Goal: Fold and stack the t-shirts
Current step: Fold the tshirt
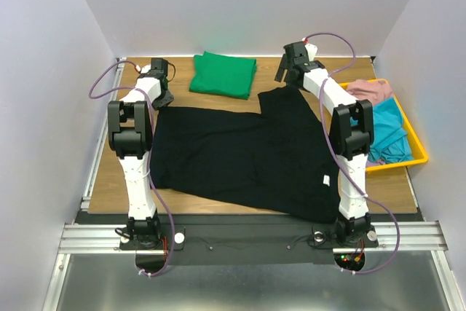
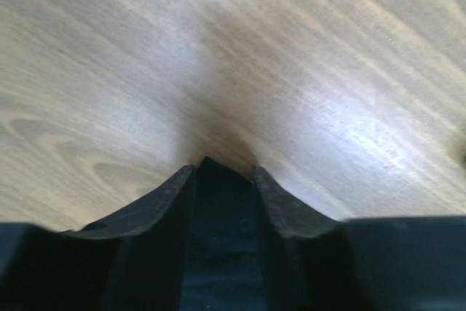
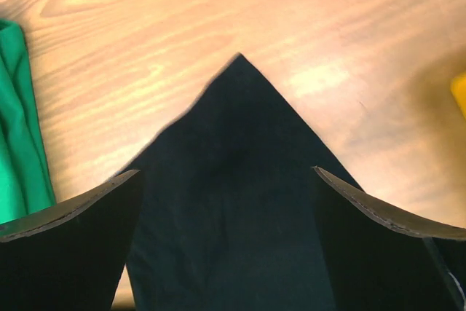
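Observation:
The black t-shirt (image 1: 240,154) lies spread flat across the table, its white tag (image 1: 325,180) near the front right. The green t-shirt (image 1: 223,74) lies folded at the back middle and shows at the left edge of the right wrist view (image 3: 18,143). My left gripper (image 1: 163,95) is at the black shirt's far left corner. In the left wrist view this gripper (image 2: 222,176) is closing on a peak of black cloth (image 2: 218,209), low over the wood. My right gripper (image 1: 287,74) hovers open over the shirt's far right corner (image 3: 233,180), and its jaws (image 3: 226,172) stand wide apart and empty.
A yellow tray (image 1: 416,140) at the right edge holds pink and teal clothes; its corner shows in the right wrist view (image 3: 460,89). White walls close in the table on the left, back and right. Bare wood (image 1: 175,81) shows around the green shirt.

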`<state>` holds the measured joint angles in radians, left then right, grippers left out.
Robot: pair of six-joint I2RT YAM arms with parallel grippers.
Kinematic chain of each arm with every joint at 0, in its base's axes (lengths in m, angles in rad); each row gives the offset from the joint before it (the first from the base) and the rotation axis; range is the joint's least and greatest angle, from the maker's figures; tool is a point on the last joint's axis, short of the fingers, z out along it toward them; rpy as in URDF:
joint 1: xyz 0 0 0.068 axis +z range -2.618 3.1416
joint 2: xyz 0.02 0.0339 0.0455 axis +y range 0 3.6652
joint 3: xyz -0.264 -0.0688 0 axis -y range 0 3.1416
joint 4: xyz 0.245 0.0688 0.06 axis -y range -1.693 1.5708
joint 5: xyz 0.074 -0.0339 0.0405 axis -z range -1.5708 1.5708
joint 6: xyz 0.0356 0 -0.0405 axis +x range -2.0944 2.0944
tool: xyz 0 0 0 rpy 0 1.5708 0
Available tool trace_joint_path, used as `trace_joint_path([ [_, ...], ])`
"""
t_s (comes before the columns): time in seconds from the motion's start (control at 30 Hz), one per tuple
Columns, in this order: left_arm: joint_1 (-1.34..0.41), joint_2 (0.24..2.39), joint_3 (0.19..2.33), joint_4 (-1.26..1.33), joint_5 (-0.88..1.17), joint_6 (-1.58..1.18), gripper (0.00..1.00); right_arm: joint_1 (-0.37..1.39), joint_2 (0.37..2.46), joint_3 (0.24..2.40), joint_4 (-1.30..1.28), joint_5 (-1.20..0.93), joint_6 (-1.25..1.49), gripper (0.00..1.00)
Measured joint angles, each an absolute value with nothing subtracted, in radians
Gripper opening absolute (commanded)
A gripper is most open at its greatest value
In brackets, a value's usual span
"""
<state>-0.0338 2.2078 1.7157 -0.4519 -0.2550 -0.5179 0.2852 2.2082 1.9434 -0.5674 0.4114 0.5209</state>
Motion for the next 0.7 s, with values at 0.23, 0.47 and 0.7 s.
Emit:
trace_joint_path([
  [0.23,-0.062,2.211,1.723,-0.485,-0.299,-0.51,0.0,0.281,2.364,2.082,-0.567,0.397,0.487,1.0],
  [0.47,-0.071,2.211,1.721,-0.486,-0.323,-0.506,0.0,0.264,2.516,2.264,-0.567,0.371,0.467,1.0],
  [0.7,-0.071,2.157,1.642,-0.447,-0.31,-0.503,0.0,0.256,2.615,2.393,-0.508,0.371,0.388,0.99],
])
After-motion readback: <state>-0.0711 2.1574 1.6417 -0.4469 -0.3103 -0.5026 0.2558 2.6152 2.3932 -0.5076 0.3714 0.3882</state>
